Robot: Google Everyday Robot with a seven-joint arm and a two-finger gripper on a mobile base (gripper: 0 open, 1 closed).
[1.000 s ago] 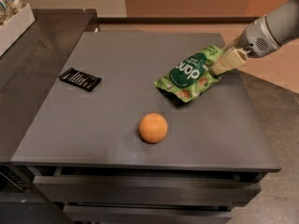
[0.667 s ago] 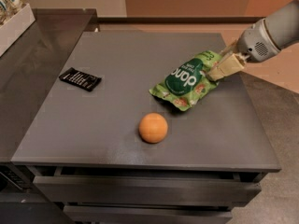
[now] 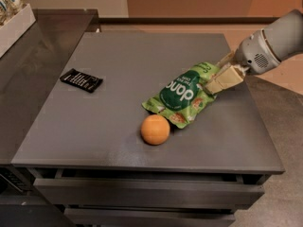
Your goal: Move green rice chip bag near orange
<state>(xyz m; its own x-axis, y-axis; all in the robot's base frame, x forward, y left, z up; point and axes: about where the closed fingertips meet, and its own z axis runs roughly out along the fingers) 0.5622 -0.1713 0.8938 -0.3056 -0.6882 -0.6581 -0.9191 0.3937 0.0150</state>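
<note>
Lying on the table (image 3: 118,126), the bag (image 3: 182,96) is being released at its right edge by the gripper (image 3: 214,85), jaws opening; the orange (image 3: 155,129) is seen just beside its near end.

Grey arm (image 3: 277,41) w/ cream end effector (image 3: 211,86), right side.

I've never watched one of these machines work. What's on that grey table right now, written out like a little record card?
surface: grey table
green rice chip bag: lying on the table, right of centre
orange: near the front edge, just below and left of the bag; very close, cannot tell if they touch
gripper: over the table's right side, opening to let go of the bag's upper right edge
black packet: flat at the left, well apart from the rest
task status: bag lies by the orange, being released
</note>
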